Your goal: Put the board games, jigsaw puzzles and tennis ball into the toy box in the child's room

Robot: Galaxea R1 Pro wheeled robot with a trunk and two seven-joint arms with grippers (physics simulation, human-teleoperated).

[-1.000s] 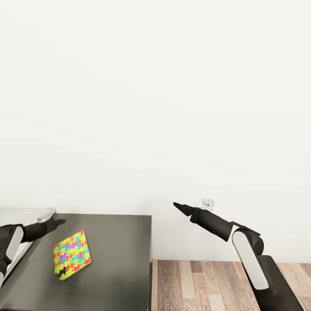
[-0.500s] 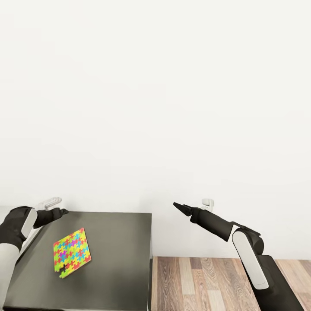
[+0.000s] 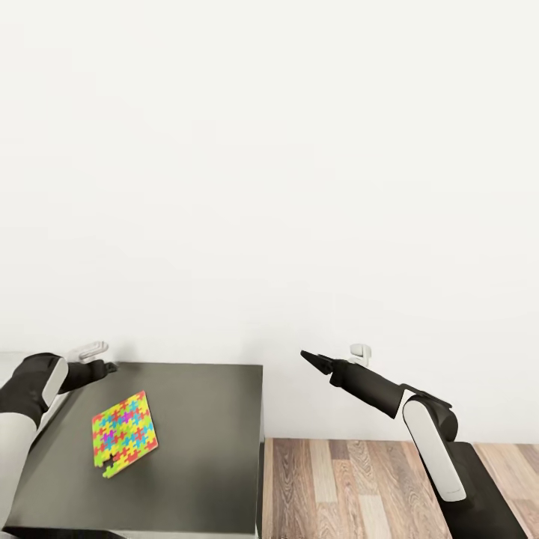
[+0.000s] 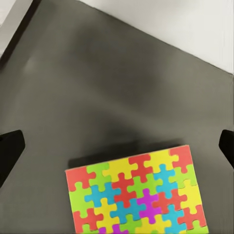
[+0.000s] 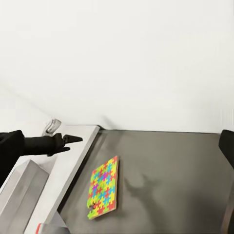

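Note:
One jigsaw puzzle [image 3: 124,433], a thin square of yellow, green, red and blue pieces, lies on the lower dark grey section of the table [image 3: 202,449]. My left gripper [image 3: 106,367] hovers open above the table just beyond the puzzle's far left corner. In the left wrist view the puzzle [image 4: 136,195] sits on the near side of the gripper [image 4: 118,148], whose fingertips [image 4: 9,151] stand wide apart. My right gripper [image 3: 311,358] is open and empty in the air past the table's right edge, over the floor. From the right wrist, the puzzle [image 5: 103,187] and the left gripper [image 5: 70,139] both show.
The higher light grey table top [image 5: 73,161] adjoins the dark section on the left. A bare white wall [image 3: 269,187] stands directly behind. Wood-plank floor [image 3: 352,486] lies to the right of the table's edge, with my dark base [image 3: 494,494] over it.
My left arm has lifted and its gripper has moved up and slightly right, near the table's far left corner. The puzzle and the right arm have stayed put.

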